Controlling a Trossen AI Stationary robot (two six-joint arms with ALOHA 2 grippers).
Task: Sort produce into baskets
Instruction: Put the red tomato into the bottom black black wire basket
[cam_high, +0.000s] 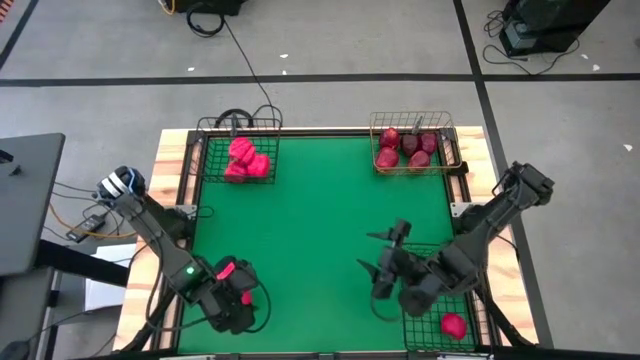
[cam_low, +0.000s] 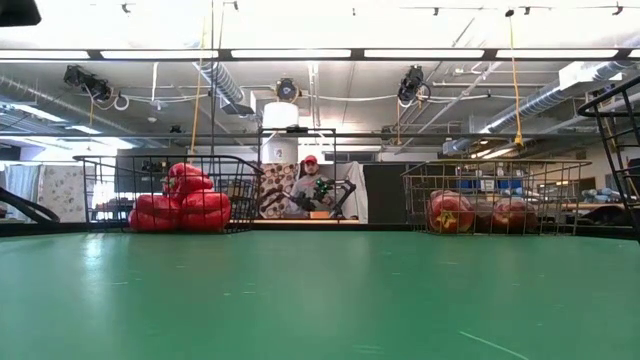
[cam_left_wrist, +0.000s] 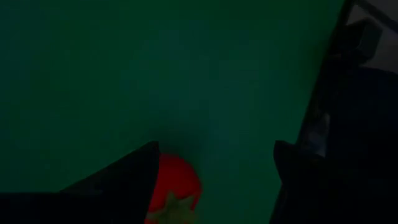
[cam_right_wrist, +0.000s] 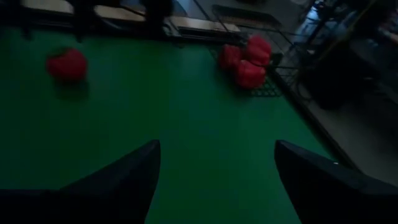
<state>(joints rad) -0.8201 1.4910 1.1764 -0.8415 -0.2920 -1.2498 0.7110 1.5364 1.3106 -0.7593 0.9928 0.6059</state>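
Note:
A round red tomato with a green top (cam_left_wrist: 176, 191) lies on the green table near its near left corner; it also shows in the high view (cam_high: 225, 270) and the right wrist view (cam_right_wrist: 67, 64). My left gripper (cam_left_wrist: 214, 186) is open above it, clear of the table (cam_high: 238, 287), with the tomato nearer to one finger (cam_left_wrist: 124, 183). My right gripper (cam_high: 378, 252) is open and empty at the near right, beside a black wire basket (cam_high: 470, 310) that holds one tomato (cam_high: 453, 325). My left gripper's fingers are still higher than the tomato, coming at it from above. Neither finger touches it yet.
A black wire basket (cam_high: 238, 150) at the far left holds bright red peppers (cam_low: 180, 200). A gold wire basket (cam_high: 412, 145) at the far right holds dark red apples (cam_low: 450, 212). The middle of the green mat (cam_high: 320, 220) is bare. A person (cam_low: 310, 185) sits beyond the table.

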